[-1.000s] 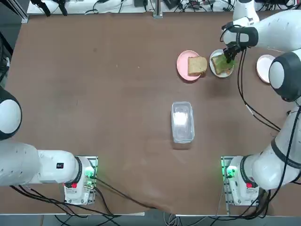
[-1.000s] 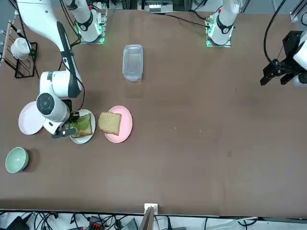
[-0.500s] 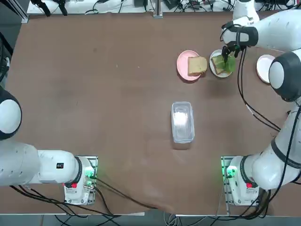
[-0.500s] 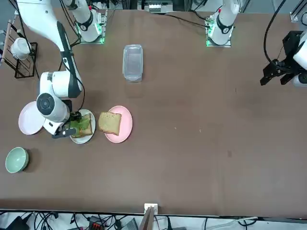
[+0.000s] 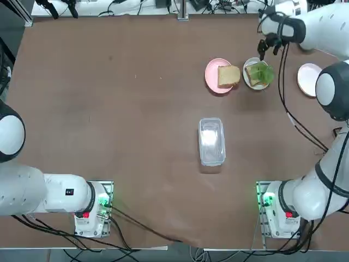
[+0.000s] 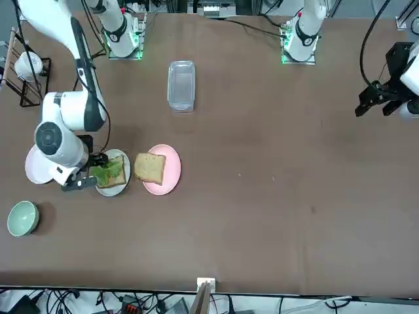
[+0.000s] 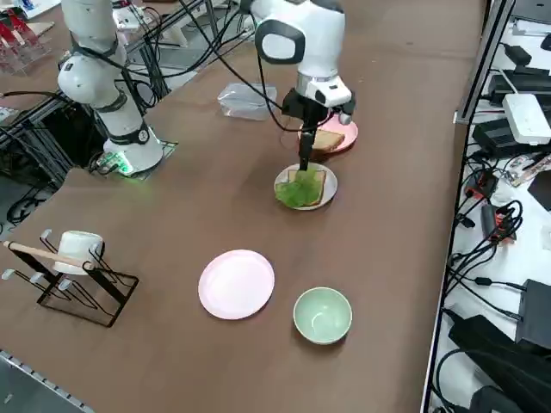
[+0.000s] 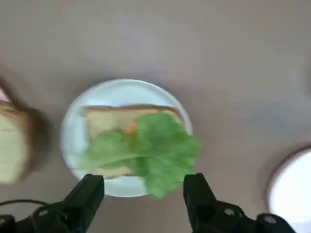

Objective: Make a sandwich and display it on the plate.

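A: Seen from overhead: right gripper hanging by the table's far edge, just beyond the plate; bread slice with lettuce on it; second slice on the pink plate alongside; clear container mid-table, wide bare brown table to the left.

B: From the front: gripper beside the plate, touching nothing; green cup near the front edge.

A: From the right side: fingers above the lettuce; empty plate and cup nearer the camera.

B: From the wrist: fingertips spread apart, empty; lettuce overhanging the plate rim.
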